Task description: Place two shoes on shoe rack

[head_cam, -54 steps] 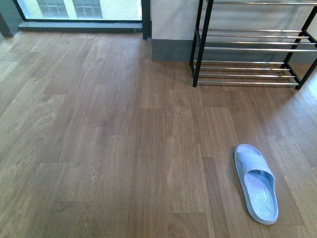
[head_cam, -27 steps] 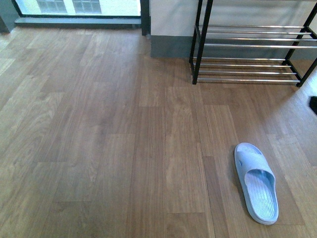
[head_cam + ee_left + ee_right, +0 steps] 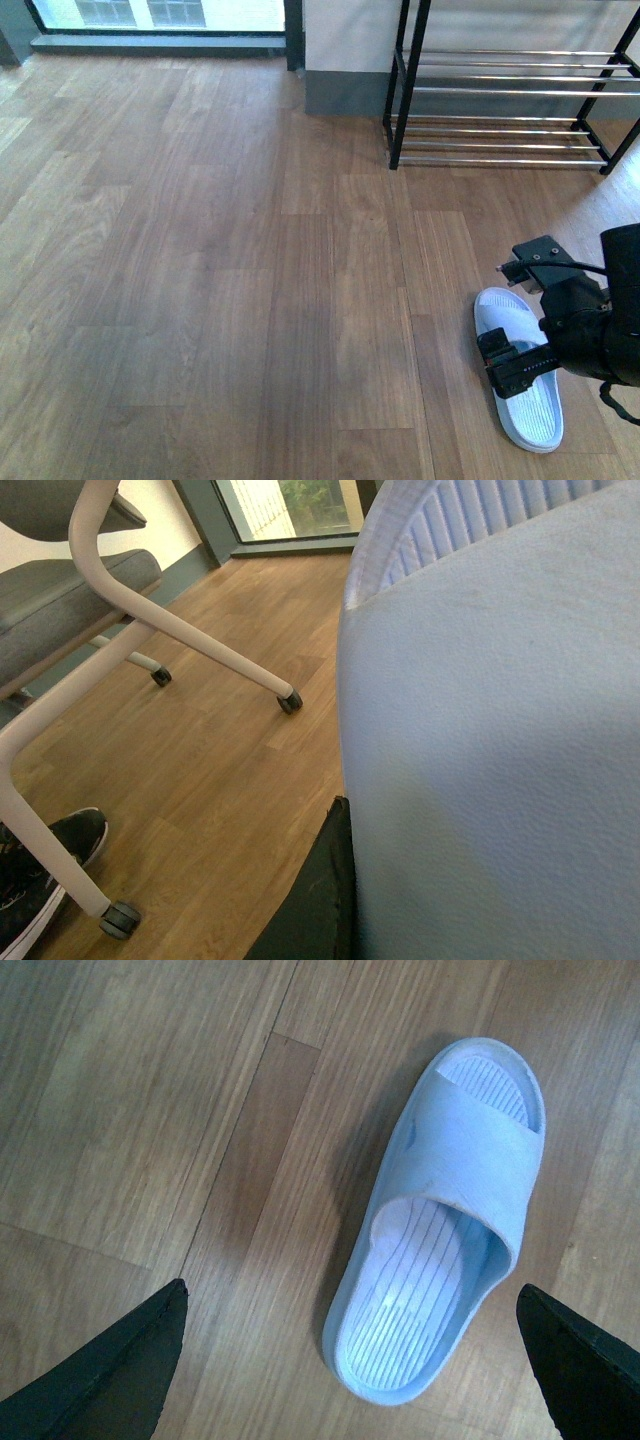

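The two shoes are out of view. The shoe rack [image 3: 510, 91], black-framed with silver bars, stands against the wall at the back right. A light blue slide slipper [image 3: 528, 420] lies on the floor at the front right. My right gripper [image 3: 530, 310] hangs open just above it, and in the right wrist view its dark fingertips [image 3: 150, 1350] flank the slipper [image 3: 440, 1220] without touching it. My left gripper [image 3: 420, 870] is shut on another light blue slipper [image 3: 500, 730], which fills that view. Only one dark finger [image 3: 320, 900] shows beside it.
Wood plank floor [image 3: 200, 280] stretches left to a window sill [image 3: 160, 42]. The left wrist view shows a grey chair [image 3: 60, 590] with white legs on castors [image 3: 290, 701] and a black sneaker [image 3: 40, 870] at the edge.
My right arm has come into the front view from the right and now hangs over the slipper on the floor. The slipper has not moved.
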`<state>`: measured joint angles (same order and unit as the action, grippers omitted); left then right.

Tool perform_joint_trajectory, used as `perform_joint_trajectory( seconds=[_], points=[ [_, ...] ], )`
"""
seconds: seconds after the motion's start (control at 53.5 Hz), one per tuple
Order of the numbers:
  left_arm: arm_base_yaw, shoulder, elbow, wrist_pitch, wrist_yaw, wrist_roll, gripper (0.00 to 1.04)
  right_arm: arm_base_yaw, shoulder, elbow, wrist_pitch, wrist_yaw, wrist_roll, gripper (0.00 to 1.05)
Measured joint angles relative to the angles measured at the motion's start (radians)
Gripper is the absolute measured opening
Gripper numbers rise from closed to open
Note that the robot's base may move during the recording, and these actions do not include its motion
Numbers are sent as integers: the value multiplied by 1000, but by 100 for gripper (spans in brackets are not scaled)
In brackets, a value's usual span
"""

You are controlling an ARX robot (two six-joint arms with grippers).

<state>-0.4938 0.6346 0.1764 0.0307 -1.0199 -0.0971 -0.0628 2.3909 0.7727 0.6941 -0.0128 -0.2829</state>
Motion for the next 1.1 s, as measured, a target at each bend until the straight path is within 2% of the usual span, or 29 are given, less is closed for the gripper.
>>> perform_joint_trajectory(
  seconds=[0.224,0.561,0.878,1.102],
  points=[
    [0,0,0,0,0,0,2,-45,182,164,-22,47,-3,95],
    [0,0,0,0,0,0,2,-150,282,290,-47,48,-29,95],
    [0,0,0,0,0,0,2,-173,352,376,-66,31,-19,95],
    [0,0,0,0,0,0,2,-168,399,430,-12,5,10,95]
  ],
)
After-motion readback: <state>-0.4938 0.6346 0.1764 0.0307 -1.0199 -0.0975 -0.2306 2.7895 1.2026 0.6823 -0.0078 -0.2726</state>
